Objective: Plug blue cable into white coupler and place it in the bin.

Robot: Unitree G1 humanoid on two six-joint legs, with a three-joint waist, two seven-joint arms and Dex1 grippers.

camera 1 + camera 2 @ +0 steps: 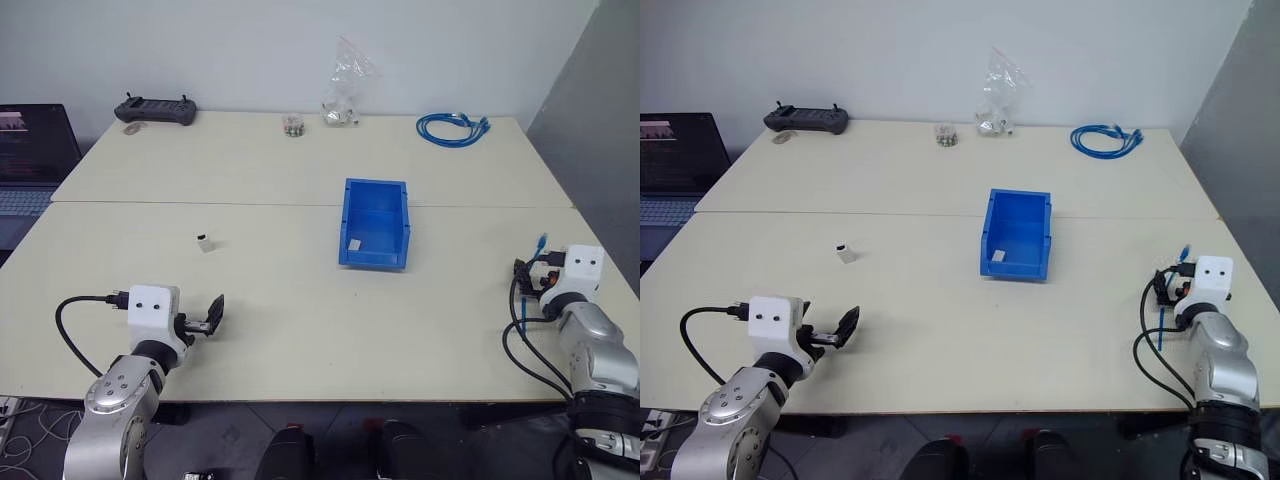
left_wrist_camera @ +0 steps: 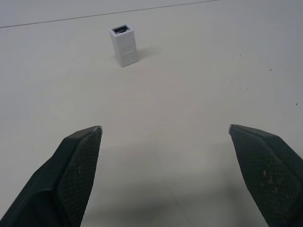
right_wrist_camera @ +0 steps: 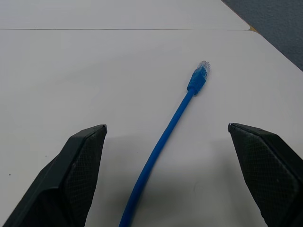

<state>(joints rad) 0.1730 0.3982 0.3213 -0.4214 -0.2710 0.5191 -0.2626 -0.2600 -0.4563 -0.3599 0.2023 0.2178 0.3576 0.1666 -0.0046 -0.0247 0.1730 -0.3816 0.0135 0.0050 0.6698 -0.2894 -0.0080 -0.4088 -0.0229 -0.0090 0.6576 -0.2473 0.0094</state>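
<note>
**Both hands spread, nothing held**

The table (image 1: 280,300) stretches wide before me. Near its middle stands the bin (image 1: 376,222), a small white piece lying inside it. My left gripper (image 2: 164,130) hovers low over the near left side, fingers spread wide and empty; my right gripper (image 3: 166,127) does likewise at the near right edge. The blue cable (image 3: 163,142) lies flat between my right fingers, untouched. The white coupler (image 2: 124,45) stands ahead of my left fingers, well apart from them.
</note>
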